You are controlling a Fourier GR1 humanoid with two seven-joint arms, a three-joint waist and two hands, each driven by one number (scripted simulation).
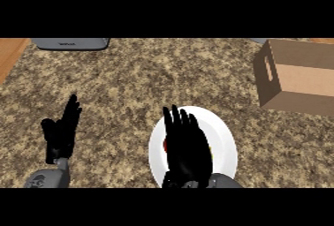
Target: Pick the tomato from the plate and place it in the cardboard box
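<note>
None of the job looks done: the tomato (165,145), a red sliver, sits on the white plate (225,143) under the right hand (187,150), fingers straight and empty. Grasping it and carrying it to the cardboard box (297,79) remain. The left hand (62,132) rests open.

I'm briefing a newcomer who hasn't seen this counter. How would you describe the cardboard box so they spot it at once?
Start from the speckled counter and look to its far right side, beyond the white plate. The cardboard box stands there: tan, straight-edged, with a slot handle cut in its side, unlike the round plate.
</note>
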